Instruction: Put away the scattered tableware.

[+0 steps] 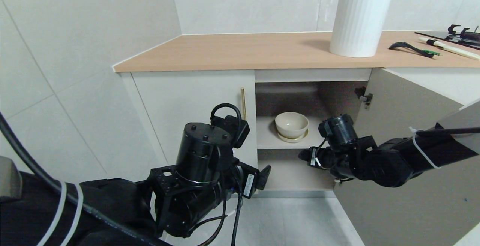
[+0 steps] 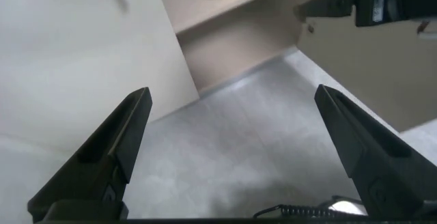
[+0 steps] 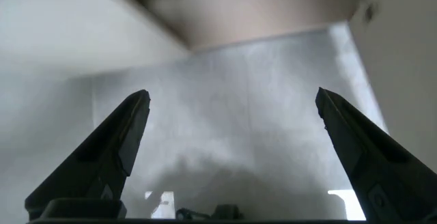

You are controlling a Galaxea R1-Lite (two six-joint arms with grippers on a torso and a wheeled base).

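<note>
Inside the cabinet (image 1: 311,75), on its upper shelf, the cream bowl (image 1: 291,124) is sitting upright on a small plate (image 1: 304,135), so I'm reading that pair as already stowed. Your left gripper (image 2: 233,95) is hanging low in front of the cabinet's closed left door, fingers spread wide and carrying nothing. Your right gripper (image 3: 232,95) is hovering in front of the cabinet's lower opening, just beside the swung-out right door (image 1: 393,133), and it too is gaping wide and empty.

So by my judgement you're sitting between steps: one deposit is looking finished, both arms are free, and the next pickup is not yet begun. On top of the cabinet, toward its right end, more tableware is lying loose. There's a black spoon (image 1: 408,47) and, just beyond it, a pale stick-like piece (image 1: 450,48). That could be chopsticks, though it's too small at that edge for me to be sure. A tall white ribbed canister (image 1: 360,21) is standing on top of the cabinet near them.

The next move is calling for you to lift an arm clear of the cabinet front without clipping the open door, then bring it over the spoon. The right arm is looking like the nearer one. The spoon is lying flat and thin, so you're needing a low, narrow pinch on its handle.
</note>
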